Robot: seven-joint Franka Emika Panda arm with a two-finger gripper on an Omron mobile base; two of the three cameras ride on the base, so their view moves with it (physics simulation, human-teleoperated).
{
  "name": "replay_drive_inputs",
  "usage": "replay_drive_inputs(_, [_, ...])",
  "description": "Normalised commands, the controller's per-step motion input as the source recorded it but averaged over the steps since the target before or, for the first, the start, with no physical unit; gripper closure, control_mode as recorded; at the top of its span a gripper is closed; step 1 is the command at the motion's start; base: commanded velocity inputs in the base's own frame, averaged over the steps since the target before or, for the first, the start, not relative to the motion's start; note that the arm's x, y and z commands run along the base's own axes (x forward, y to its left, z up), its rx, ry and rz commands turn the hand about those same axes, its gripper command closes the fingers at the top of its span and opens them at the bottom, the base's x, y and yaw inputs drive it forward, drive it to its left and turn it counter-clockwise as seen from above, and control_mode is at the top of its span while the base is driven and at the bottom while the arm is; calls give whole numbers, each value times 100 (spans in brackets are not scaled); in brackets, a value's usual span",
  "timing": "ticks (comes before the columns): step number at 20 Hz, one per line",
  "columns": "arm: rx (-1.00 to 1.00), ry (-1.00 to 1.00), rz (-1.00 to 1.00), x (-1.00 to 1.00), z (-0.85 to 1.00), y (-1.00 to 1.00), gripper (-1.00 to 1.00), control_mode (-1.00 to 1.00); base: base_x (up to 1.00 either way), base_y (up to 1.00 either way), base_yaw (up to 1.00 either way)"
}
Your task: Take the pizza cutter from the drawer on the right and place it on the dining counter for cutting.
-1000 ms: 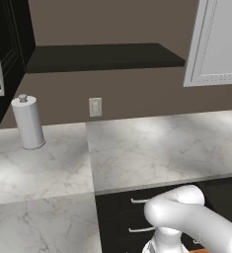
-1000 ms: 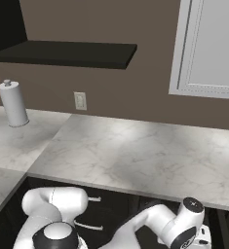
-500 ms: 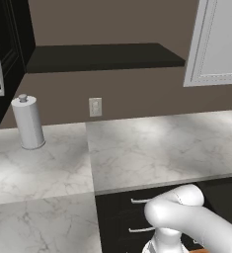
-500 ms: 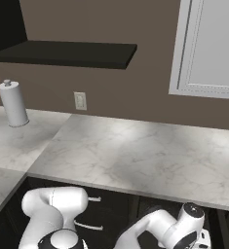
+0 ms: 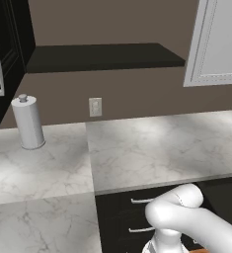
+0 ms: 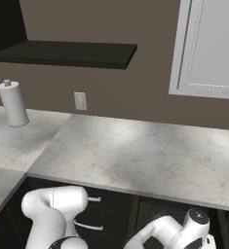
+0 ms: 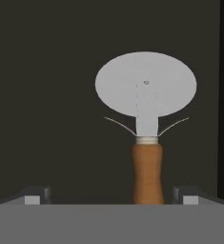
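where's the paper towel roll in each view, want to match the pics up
Left base view: paper towel roll stands at the left on the marble worktop, by the wall.
Right base view: it stands at the far left, on the same worktop.
Hand view: not in it.
Shared landmark: the wall socket.

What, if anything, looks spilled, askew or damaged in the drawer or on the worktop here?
Nothing stands out. In the hand view the pizza cutter lies flat and whole on the dark drawer floor, handle toward the open claw. The marble worktop carries an upright paper towel roll, with no spill.
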Motion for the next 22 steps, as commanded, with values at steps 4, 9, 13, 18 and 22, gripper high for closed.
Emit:
replay_drive_inputs(4, [0, 0, 0, 0, -20, -2, -100, -100, 0, 0, 0])
replay_drive_inputs(9, [0, 0, 0, 0, -25, 0, -100, -100, 0, 0, 0])
replay_drive_inputs(13, [0, 0, 0, 0, -22, -11, -100, -100, 0, 0, 0])
replay_drive_inputs(18, [0, 0, 0, 0, -15, -11, -100, -100, 0, 0, 0])
replay_drive_inputs(22, [0, 0, 0, 0, -10, -5, -100, -100, 0, 0, 0])
